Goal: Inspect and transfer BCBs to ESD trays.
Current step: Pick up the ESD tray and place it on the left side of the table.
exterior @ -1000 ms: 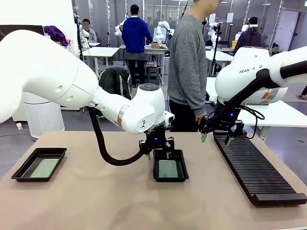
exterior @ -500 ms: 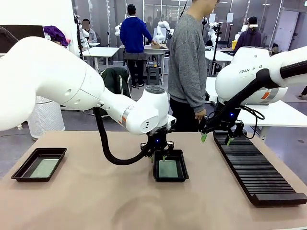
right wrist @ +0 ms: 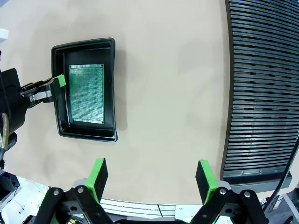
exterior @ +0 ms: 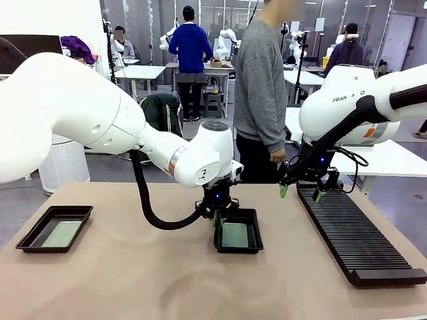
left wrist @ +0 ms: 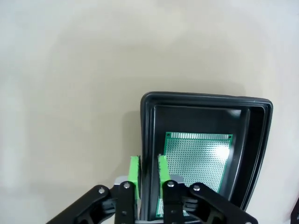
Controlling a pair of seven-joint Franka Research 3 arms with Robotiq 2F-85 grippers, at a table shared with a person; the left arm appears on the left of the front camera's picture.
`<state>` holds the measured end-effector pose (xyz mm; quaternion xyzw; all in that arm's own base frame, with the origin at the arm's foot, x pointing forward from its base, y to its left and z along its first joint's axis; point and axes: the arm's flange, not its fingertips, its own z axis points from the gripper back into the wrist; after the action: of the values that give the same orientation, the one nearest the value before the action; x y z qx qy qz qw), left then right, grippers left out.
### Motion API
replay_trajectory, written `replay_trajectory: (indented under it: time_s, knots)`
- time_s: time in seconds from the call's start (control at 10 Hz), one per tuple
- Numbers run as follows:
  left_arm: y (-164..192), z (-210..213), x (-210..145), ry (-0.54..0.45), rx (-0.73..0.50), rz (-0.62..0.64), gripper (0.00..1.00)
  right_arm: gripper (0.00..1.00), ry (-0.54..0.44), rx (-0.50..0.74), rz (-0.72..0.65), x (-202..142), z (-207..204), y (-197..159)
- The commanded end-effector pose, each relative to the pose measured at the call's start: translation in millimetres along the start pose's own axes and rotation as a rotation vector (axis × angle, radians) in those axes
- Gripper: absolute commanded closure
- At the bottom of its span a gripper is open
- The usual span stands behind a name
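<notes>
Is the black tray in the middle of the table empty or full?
Full: the middle tray has a green board lying flat on its floor, nearly covering it.

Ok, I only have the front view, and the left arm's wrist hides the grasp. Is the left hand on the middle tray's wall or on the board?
Observer: On the wall. In the left wrist view the left hand straddles a side wall of the middle tray, one pad outside and one inside.
Operator: Clamped?
Observer: The pads sit close against the wall. I can't tell whether they are pinching it.
Operator: And the board?
Observer: The board lies flat on the tray floor, its edge by the inner pad, not between the pads.
</notes>
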<state>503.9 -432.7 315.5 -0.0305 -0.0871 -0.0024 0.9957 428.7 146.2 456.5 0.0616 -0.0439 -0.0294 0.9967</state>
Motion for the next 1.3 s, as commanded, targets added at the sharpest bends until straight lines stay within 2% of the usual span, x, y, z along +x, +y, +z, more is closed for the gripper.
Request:
replay_trajectory:
  time_s: [0.0,0.1,0.2,0.3,0.7,0.8,1.2]
  knots:
    - [1.7,-0.6,-1.4,0.001,0.033,0.028,0.80,0.00,0.000,-0.001,0.002,-0.3,-0.3,0.8]
    - [2.0,-1.0,-1.9,0.003,0.036,0.030,0.96,0.00,0.000,-0.001,0.002,-0.3,-0.3,0.8]
    - [2.4,-0.5,-1.8,0.004,0.036,0.030,0.92,0.00,0.000,-0.001,0.002,-0.3,-0.3,0.8]
    - [2.3,-0.7,-1.8,0.004,0.037,0.031,1.00,0.00,0.000,-0.001,0.002,-0.3,-0.3,0.8]
    - [6.2,2.5,2.2,0.032,0.033,0.041,1.00,0.00,0.000,-0.001,0.002,-0.3,-0.3,0.8]
    - [1.3,-0.6,-0.3,0.010,0.012,0.002,1.00,0.00,0.000,-0.001,0.002,-0.3,-0.3,0.8]
    - [1.3,-0.6,-0.3,0.010,0.012,0.002,1.00,0.00,0.000,-0.001,0.002,-0.3,-0.3,0.8]
